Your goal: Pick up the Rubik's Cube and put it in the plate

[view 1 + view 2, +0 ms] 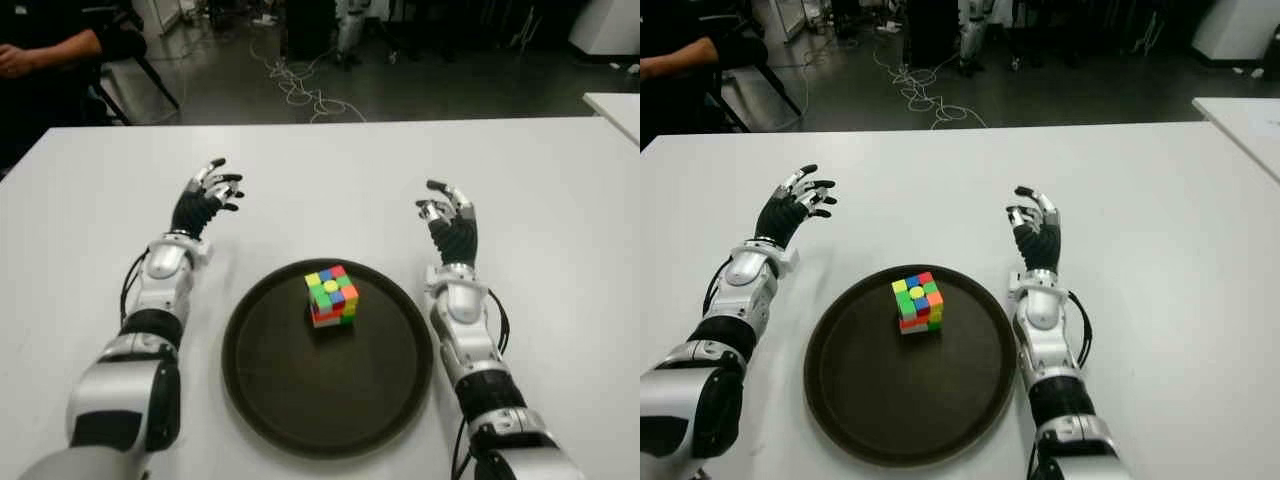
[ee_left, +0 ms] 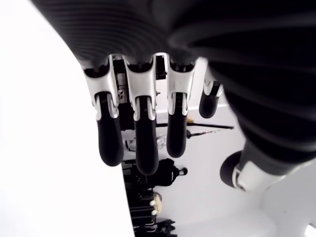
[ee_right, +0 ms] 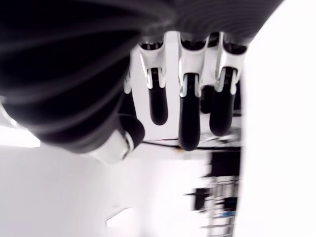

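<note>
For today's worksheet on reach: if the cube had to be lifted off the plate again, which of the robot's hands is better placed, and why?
Probably the right hand. It shows nearer the Rubik's Cube, which sits right of centre on the plate. The left hand shows farther off. Both hands are open and hold nothing.

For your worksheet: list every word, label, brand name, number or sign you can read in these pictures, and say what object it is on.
None can be read.
Rubik's Cube in the plate: plain coloured stickers, no text.
Left hand and right hand, both open and empty: no legible markings.
Table: bare.
</note>
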